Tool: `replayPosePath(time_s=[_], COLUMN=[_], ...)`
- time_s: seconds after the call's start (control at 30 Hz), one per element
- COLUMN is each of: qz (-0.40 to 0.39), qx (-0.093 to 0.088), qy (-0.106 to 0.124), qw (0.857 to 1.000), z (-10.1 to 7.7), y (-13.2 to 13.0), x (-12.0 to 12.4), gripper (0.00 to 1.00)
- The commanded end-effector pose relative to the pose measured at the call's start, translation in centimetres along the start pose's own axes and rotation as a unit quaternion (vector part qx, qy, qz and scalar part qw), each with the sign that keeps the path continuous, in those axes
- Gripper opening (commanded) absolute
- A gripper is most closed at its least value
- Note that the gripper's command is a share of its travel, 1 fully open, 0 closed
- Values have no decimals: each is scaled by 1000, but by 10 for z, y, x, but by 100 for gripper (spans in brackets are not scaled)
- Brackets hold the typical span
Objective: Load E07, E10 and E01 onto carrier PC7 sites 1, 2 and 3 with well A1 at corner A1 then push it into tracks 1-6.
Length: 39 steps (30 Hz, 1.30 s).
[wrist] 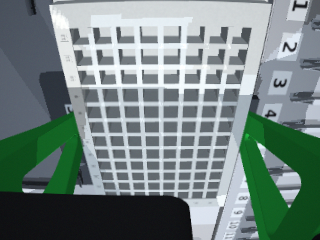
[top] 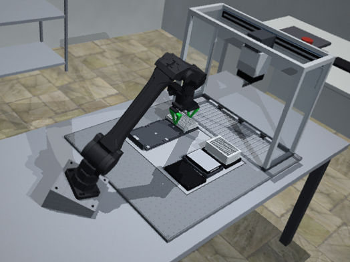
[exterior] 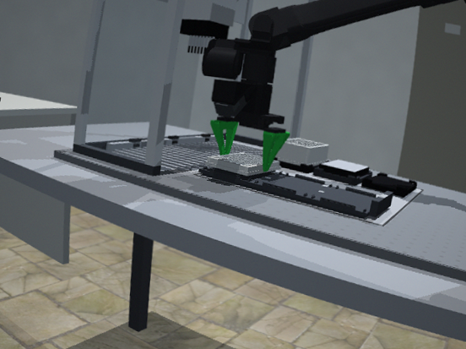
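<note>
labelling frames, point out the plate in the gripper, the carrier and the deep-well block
96-well plate [top: 185, 123], top view: its well grid.
Carrier [top: 153, 134], top view: bare dark deck.
Deep-well block [top: 223, 146], top view: its top face.
Gripper [exterior: 245, 158], exterior view: between the fingertips.

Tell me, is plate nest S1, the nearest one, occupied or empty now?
Empty. In the top view, nest S1 shows only its dark recess, while the two nests behind it each hold a plate. The gripper grips the 96-well plate at the carrier's far end.
</note>
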State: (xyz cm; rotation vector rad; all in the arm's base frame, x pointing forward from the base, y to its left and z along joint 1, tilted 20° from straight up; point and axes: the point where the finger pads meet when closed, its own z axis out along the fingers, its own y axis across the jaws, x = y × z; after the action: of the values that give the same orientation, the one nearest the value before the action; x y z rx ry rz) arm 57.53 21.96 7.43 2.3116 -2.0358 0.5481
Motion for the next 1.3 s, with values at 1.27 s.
replayPosePath(time_s=[1.27], qz=[-3], qx=[10], qy=[-5], qw=[1000], z=[4], y=[-6], x=[-1], gripper=[0])
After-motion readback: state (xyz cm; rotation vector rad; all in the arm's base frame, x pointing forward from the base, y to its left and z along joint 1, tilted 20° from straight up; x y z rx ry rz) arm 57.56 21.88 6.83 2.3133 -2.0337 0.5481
